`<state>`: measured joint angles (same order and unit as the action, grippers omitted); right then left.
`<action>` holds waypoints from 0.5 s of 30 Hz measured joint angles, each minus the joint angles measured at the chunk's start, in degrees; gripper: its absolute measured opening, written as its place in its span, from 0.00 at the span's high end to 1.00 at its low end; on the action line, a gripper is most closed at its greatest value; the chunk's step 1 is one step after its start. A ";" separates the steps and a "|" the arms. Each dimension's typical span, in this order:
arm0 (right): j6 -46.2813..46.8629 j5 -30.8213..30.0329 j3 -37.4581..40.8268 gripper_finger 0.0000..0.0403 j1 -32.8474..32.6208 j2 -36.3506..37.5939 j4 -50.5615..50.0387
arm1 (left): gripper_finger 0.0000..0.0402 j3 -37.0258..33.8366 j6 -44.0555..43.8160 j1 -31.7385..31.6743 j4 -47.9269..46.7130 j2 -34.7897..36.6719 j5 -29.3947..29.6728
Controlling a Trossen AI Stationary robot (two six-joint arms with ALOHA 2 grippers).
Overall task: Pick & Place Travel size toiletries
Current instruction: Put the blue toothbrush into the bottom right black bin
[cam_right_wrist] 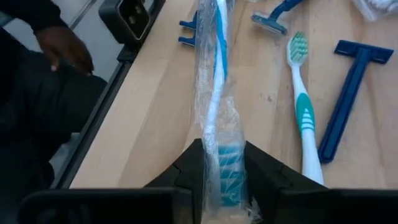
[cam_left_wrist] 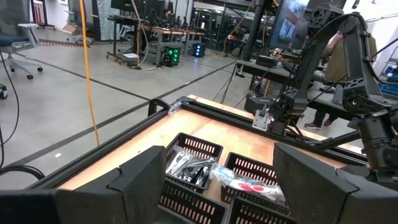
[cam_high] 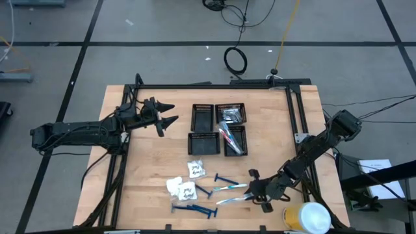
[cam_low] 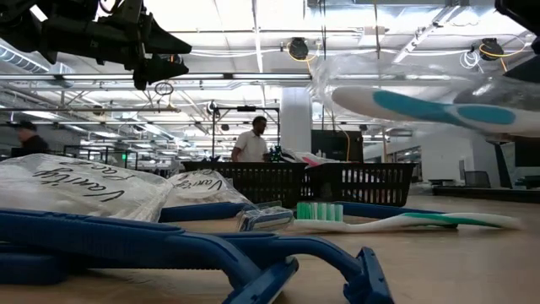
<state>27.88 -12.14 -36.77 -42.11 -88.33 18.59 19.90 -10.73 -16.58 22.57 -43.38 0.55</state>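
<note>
Wooden table under bright workshop lights, ringed by a black frame, on a grey taped floor – behind it benches, racks and two people standing far off. Near the front edge, right gripper clamped on a wrapped toothbrush, fingers pinching its blue bristle end through the clear film, handle reaching out over the boards toward the razors. Lifted clear of the table in the low view, close to the lens, white handle with teal patches inside the plastic. Just beside it on the wood, a bare teal-and-white brush, lying flat with a blue razor alongside. Further left, three white packets clustered together, lettered in dark script, more razors scattered in front of them and to their right. At mid-table, four black trays set in a square – far right one holding small silvery pieces, near right one holding wrapped brushes in pink and white, the left pair apparently bare. Left gripper raised beside the trays at the far left, fingers spread wide and holding nothing. Yellow-and-white cylinder parked at the front right corner. Seen past the table edge from the right wrist, a person's hand and dark sleeve
</note>
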 joint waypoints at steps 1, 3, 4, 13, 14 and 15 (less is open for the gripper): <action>0.66 -0.81 0.00 0.83 0.00 0.00 0.05 | 0.29 0.00 0.00 -0.01 0.00 0.01 0.00; 2.43 -2.86 -0.01 0.83 0.10 0.00 0.43 | 0.29 0.00 -0.01 0.00 0.00 0.01 -0.01; 3.56 -3.76 -0.02 0.83 0.25 0.00 0.55 | 0.29 0.00 0.01 0.00 0.00 0.01 0.01; 7.63 -15.72 -0.02 0.83 2.96 0.00 7.82 | 0.29 0.00 0.01 0.00 0.00 -0.01 0.01; 7.88 -18.29 -0.02 0.83 3.39 0.00 8.57 | 0.29 0.00 -0.01 0.00 -0.02 0.01 -0.01; 8.22 -21.00 -0.04 0.83 3.88 0.00 9.11 | 0.29 0.00 0.00 0.00 -0.01 -0.01 0.01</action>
<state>36.10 -33.15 -36.82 -38.23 -88.33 27.70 19.90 -10.73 -16.58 22.56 -43.40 0.56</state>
